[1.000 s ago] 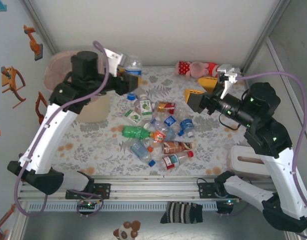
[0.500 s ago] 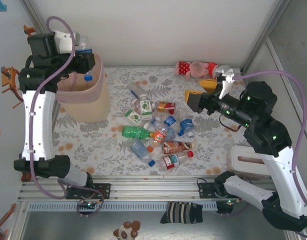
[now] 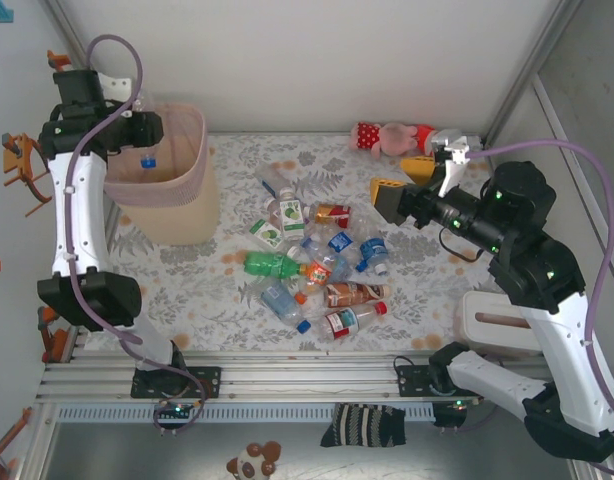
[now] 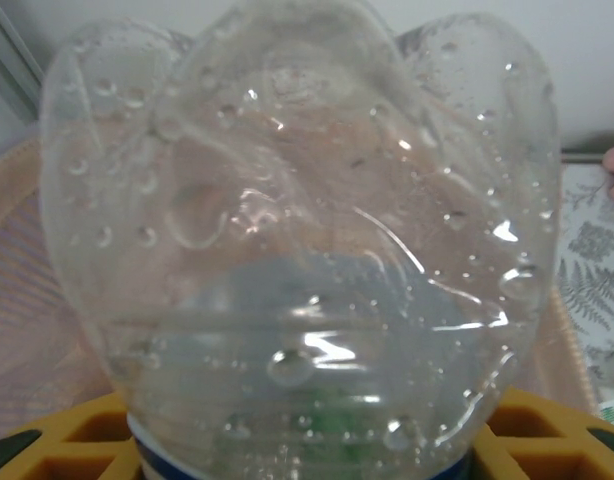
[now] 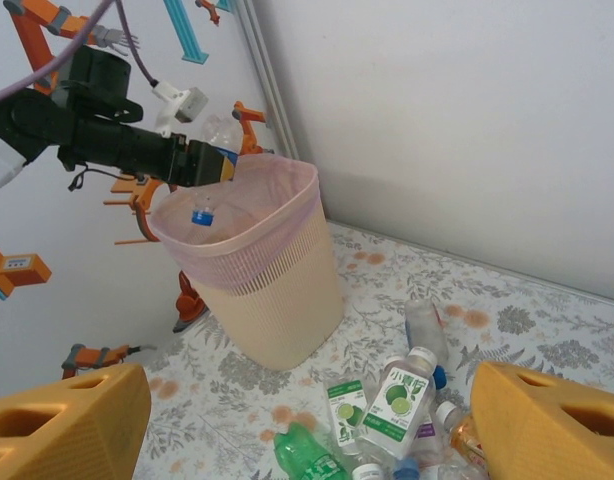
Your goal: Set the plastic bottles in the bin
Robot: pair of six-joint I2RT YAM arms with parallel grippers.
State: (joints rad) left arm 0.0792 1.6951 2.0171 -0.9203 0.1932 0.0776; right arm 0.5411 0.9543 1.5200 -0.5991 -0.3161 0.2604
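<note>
Floral tabletop (image 3: 207,290), clear bottle (image 4: 297,250) held above the pink bin (image 3: 192,205)
Left gripper (image 3: 147,128) at upper left of the top view pinches the clear bottle, its blue cap (image 3: 147,160) pointing down inside the pink bin's rim; right gripper (image 3: 402,180) hangs spread wide and empty, just right of the bottle pile (image 3: 312,262) in mid-frame

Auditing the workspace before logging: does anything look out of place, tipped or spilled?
Nothing spilled. The bottles lie in a loose heap mid-table, and the bin stands upright. Only a plush toy at the far edge doesn't belong.
</note>
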